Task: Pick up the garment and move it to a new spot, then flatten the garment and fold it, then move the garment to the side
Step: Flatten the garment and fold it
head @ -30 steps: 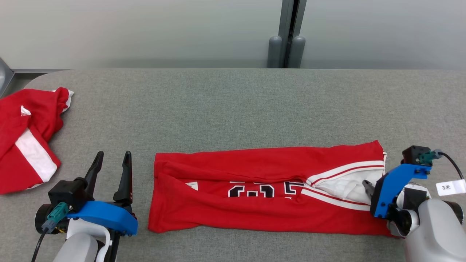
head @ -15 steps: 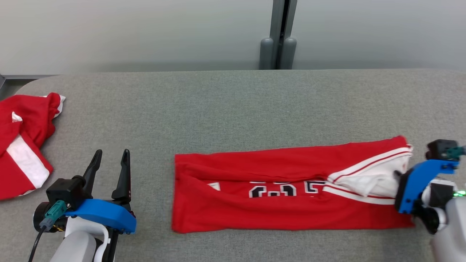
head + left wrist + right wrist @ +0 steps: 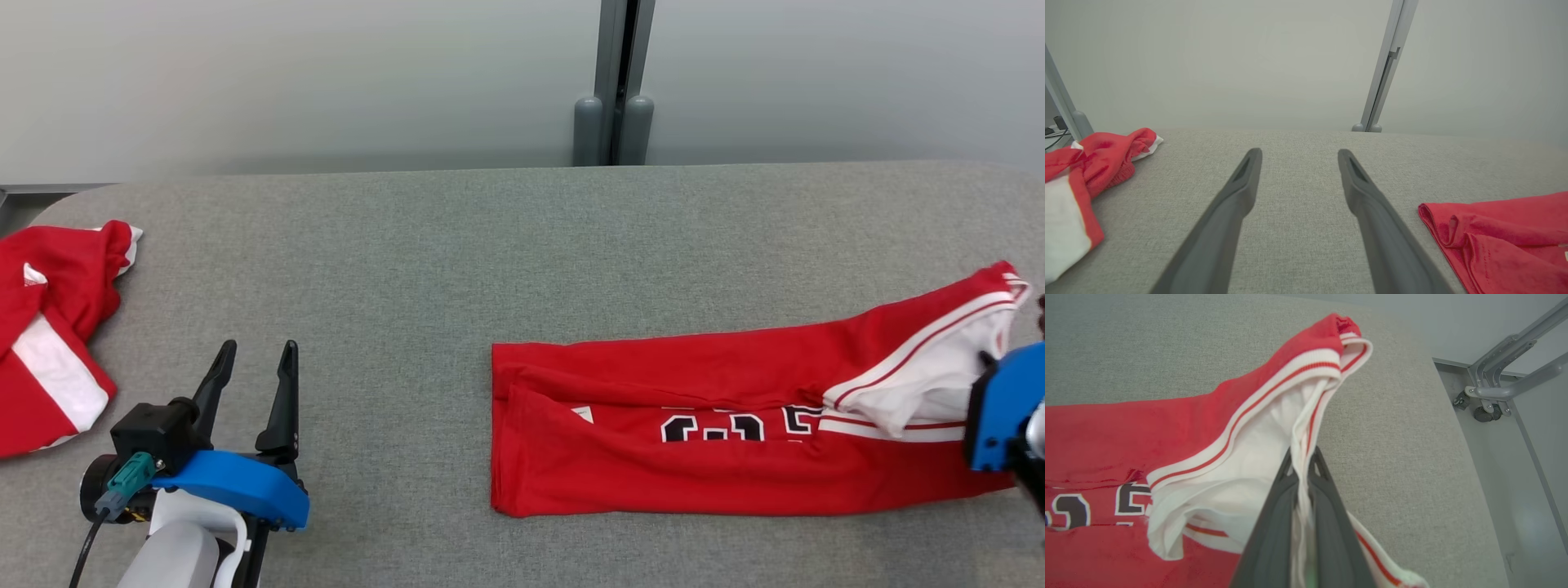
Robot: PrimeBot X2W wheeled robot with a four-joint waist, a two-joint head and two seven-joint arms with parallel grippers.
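Note:
The garment (image 3: 694,425) is a red jersey with white-and-red trim and dark numbers, folded into a long strip on the grey table (image 3: 408,245). My right gripper (image 3: 985,361) sits at its right end, by the view's right edge. In the right wrist view that gripper (image 3: 1301,457) is shut on the white trim, and the garment's (image 3: 1126,433) right corner is lifted off the table. My left gripper (image 3: 257,351) stands open at the lower left, holding nothing, well left of the strip. In the left wrist view its fingers (image 3: 1241,192) frame bare table, with the garment's (image 3: 1506,237) left end at the lower right.
A second red-and-white garment (image 3: 49,327) lies crumpled at the table's left edge, also visible at the left wrist view's left (image 3: 1081,171). A grey post (image 3: 612,82) stands behind the table. The table's right edge and a wheeled metal leg (image 3: 1486,404) lie just past the gripped corner.
My right gripper has shut on the garment's trim and pulled the whole strip to the right, lifting its right corner. The head camera turned slightly. The left arm stayed put.

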